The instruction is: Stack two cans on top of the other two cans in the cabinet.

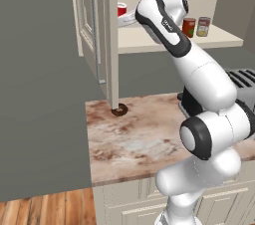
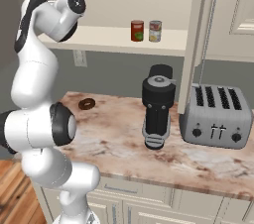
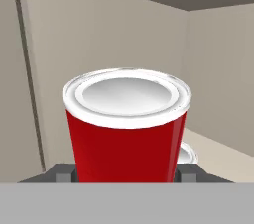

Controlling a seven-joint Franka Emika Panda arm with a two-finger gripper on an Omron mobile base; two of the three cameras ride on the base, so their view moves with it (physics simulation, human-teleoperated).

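Inside the cabinet (image 1: 107, 30), the tool (image 3: 127, 176) grips a red can (image 3: 127, 134) between its fingers; another can's silver lid (image 3: 187, 153) peeks just behind.

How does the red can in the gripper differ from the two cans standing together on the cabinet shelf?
The plain red can sits clamped between the gripper fingers at the left end of the cabinet shelf; the two labelled cans stand free further right, touching nothing but the shelf. The red can has no label; the pair carry printed labels, one mostly red, one paler. All have silver tops and stand upright.
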